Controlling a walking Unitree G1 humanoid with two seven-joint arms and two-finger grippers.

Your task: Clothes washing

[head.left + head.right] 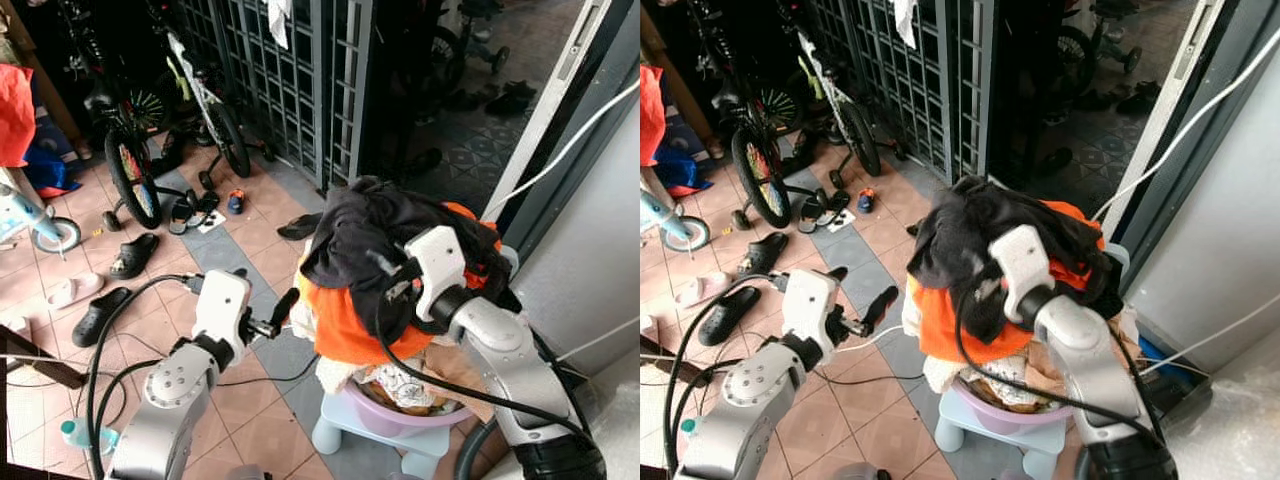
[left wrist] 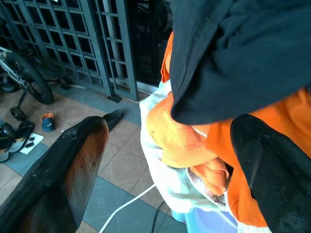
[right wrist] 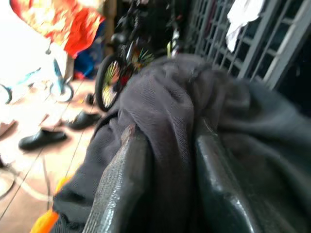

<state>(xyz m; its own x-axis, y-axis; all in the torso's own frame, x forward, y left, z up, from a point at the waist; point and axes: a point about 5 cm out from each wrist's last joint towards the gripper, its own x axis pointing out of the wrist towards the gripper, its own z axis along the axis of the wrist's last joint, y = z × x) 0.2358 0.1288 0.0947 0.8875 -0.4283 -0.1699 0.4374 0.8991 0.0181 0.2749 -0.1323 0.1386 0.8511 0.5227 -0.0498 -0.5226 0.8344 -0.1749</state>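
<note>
A heap of laundry fills a purple basin (image 1: 400,418) that sits on a pale blue stool (image 1: 345,432). A black garment (image 1: 360,225) lies on top of the heap, over an orange garment (image 1: 345,325). My right gripper (image 3: 167,138) is shut on a fold of the black garment (image 3: 165,97), its white wrist (image 1: 437,258) on top of the heap. My left gripper (image 1: 284,307) is open at the heap's left side, close to the orange garment (image 2: 184,141); nothing is held between its fingers (image 2: 80,155).
Bicycles (image 1: 135,165) lean against a metal gate (image 1: 290,70) behind. Sandals (image 1: 100,315) and shoes lie scattered on the tiled floor to the left. A white cable (image 1: 560,150) runs along the wall at right. A plastic bottle (image 1: 80,435) lies at lower left.
</note>
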